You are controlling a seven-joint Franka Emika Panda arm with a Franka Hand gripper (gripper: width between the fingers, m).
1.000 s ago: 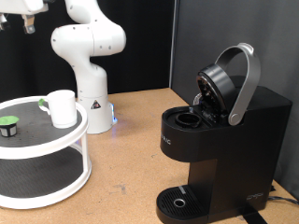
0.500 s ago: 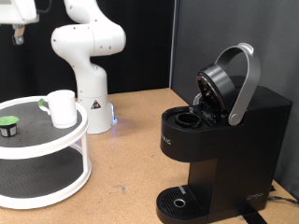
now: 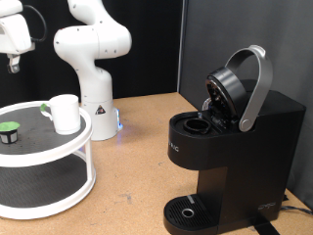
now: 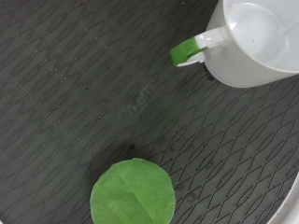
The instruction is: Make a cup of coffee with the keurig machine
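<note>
The white cup (image 3: 65, 113) stands on the top tier of a round white stand (image 3: 86, 147), its handle marked green. In the wrist view the cup (image 4: 252, 42) sits beside a small dark pod with a green top (image 4: 133, 191) on the black mat. The pod (image 3: 10, 131) is at the exterior view's left edge. My gripper (image 3: 13, 67) hangs above the pod, well clear of it, with nothing seen between its fingers. The black keurig machine (image 3: 235, 157) stands at the exterior view's right with its lid and silver handle (image 3: 256, 83) raised and the pod chamber open.
The stand has a lower tier (image 3: 39, 186) with a black mat. The arm's white base (image 3: 93, 59) stands behind the stand. The machine's round drip tray (image 3: 186, 211) is bare. A dark wall runs behind the machine.
My gripper has come down and slightly towards the exterior view's left, closer above the pod. The cup, the pod and the machine have not moved.
</note>
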